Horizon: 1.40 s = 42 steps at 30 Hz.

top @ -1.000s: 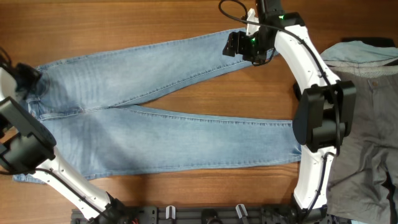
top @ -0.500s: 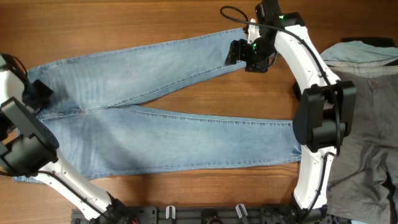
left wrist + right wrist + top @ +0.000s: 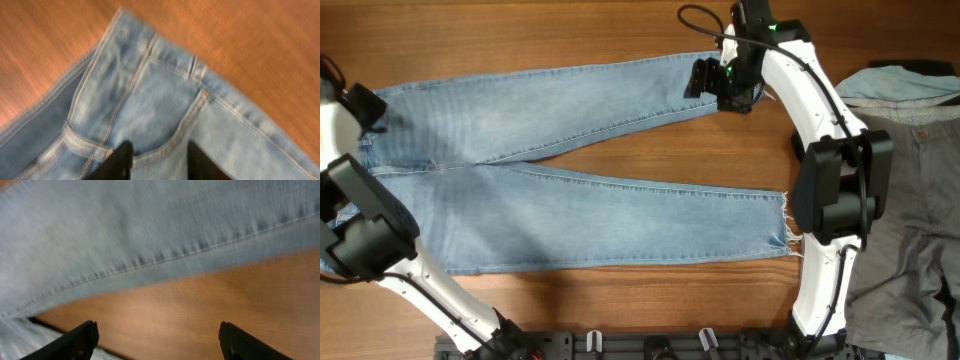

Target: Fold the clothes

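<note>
Wooden tabletop (image 3: 570,30) with the light-blue jeans (image 3: 550,200) laid flat across it. Their long axis runs left to right, waistband at the left edge of the frame and both legs pointing right. Left gripper (image 3: 365,103) sits on the waistband corner, fingers fairly close over the denim, but honestly can't tell if it's pinching. Right gripper (image 3: 707,80) is at the upper leg's hem, top middle, fingers spread wide over bare wood. The lower leg's frayed hem (image 3: 786,225) lies lower right, so the right arm looks nearer to it.

place: robot lab bench | signs: wooden table (image 3: 570,25); white left arm (image 3: 435,295); white right arm (image 3: 817,95); black base rail (image 3: 650,345)
</note>
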Available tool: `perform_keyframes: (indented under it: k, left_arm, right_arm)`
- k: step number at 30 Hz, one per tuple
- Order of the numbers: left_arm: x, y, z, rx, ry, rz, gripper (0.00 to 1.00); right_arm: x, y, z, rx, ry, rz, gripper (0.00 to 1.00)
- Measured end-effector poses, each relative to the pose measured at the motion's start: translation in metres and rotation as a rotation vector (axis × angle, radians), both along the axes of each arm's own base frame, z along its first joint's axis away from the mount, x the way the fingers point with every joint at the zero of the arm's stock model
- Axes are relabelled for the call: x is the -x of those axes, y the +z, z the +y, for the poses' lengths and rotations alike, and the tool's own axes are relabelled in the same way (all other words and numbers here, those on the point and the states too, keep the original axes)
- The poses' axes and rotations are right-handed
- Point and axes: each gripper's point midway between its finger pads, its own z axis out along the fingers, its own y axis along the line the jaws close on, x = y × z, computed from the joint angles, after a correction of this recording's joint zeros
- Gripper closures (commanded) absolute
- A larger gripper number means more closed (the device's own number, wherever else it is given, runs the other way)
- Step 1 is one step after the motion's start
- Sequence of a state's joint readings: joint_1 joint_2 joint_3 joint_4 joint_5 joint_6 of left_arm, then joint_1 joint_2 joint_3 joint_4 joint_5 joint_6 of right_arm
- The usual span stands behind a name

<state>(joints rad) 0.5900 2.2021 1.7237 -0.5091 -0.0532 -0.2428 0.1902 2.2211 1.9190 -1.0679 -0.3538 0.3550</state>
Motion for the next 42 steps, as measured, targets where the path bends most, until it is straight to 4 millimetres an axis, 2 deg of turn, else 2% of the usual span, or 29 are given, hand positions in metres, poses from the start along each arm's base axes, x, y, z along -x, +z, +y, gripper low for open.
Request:
perform_keyframes:
  k: [1,2,4,5,6,7,9,12,13,14,16,17,19,21,23,26,27,28,29,31,32,36,39,42]
  left_arm:
    - [0.007,0.013,-0.004,0.028,-0.003,0.042,0.12]
    - [0.015,0.033,-0.007,0.041,-0.01,0.07,0.14]
    - [0.041,0.068,-0.023,0.067,-0.031,0.128,0.21]
    - [0.055,0.082,-0.031,0.08,-0.034,0.152,0.23]
    - [0.077,0.109,-0.041,0.088,-0.03,0.164,0.23]
    - [0.089,0.128,-0.043,0.08,-0.017,0.149,0.23]
    - [0.131,0.163,-0.045,0.097,0.059,0.145,0.23]
    - [0.175,0.181,-0.031,0.122,0.182,0.14,0.25]
    - [0.183,0.18,-0.029,0.131,0.205,0.149,0.26]
    - [0.197,0.173,-0.028,0.168,0.248,0.176,0.25]
    - [0.201,0.168,-0.028,0.182,0.266,0.187,0.24]
    - [0.203,0.162,-0.027,0.188,0.28,0.195,0.24]
    - [0.211,0.141,-0.024,0.207,0.321,0.229,0.24]
    - [0.229,0.115,-0.018,0.239,0.377,0.271,0.22]
    - [0.253,0.088,-0.01,0.274,0.444,0.302,0.21]
    - [0.293,0.048,0.006,0.316,0.583,0.306,0.27]
    - [0.303,0.041,0.009,0.324,0.615,0.304,0.33]
    - [0.321,0.023,0.016,0.335,0.676,0.282,0.35]
    - [0.329,0.016,0.018,0.346,0.702,0.279,0.35]
    - [0.336,-0.007,0.024,0.335,0.709,0.226,0.31]
    - [0.335,-0.019,0.021,0.345,0.698,0.217,0.3]
    - [0.32,-0.046,0.025,0.324,0.626,0.16,0.28]
    - [0.309,-0.058,0.03,0.318,0.553,0.131,0.34]
    - [0.302,-0.059,0.039,0.29,0.516,0.102,0.47]
  right_arm:
    - [0.006,0.0,-0.001,0.005,0.0,0.025,0.18]
    - [0.01,0.003,-0.002,0.008,0.0,0.034,0.18]
    - [0.017,0.022,-0.007,0.028,0.0,0.018,0.18]
    - [0.025,0.039,-0.013,0.054,-0.004,0.006,0.16]
    - [0.032,0.063,-0.02,0.08,-0.01,-0.028,0.14]
    - [0.04,0.085,-0.026,0.097,-0.014,-0.061,0.13]
    - [0.079,0.137,-0.042,0.143,-0.026,-0.097,0.13]
    - [0.13,0.16,-0.064,0.228,-0.037,-0.029,0.13]
    - [0.135,0.16,-0.068,0.246,-0.042,-0.011,0.13]
    - [0.14,0.151,-0.072,0.268,-0.046,0.025,0.13]
    - [0.144,0.134,-0.073,0.283,-0.053,0.07,0.14]
    - [0.143,0.117,-0.072,0.279,-0.052,0.088,0.14]
    - [0.146,0.086,-0.067,0.257,-0.046,0.142,0.14]
    - [0.15,0.066,-0.06,0.221,-0.041,0.174,0.14]
    - [0.156,0.058,-0.057,0.199,-0.04,0.205,0.14]
    - [0.161,0.054,-0.055,0.185,-0.054,0.23,0.12]
    - [0.16,0.053,-0.054,0.179,-0.061,0.231,0.11]
    - [0.158,0.051,-0.051,0.164,-0.073,0.225,0.11]
    - [0.155,0.049,-0.049,0.151,-0.076,0.216,0.08]
    - [0.151,0.045,-0.044,0.124,-0.098,0.207,0.06]
    - [0.15,0.044,-0.043,0.115,-0.111,0.208,0.05]
    - [0.141,0.045,-0.04,0.094,-0.151,0.188,0.05]
    - [0.137,0.045,-0.038,0.086,-0.172,0.179,0.05]
    - [0.136,0.045,-0.038,0.084,-0.187,0.179,0.05]
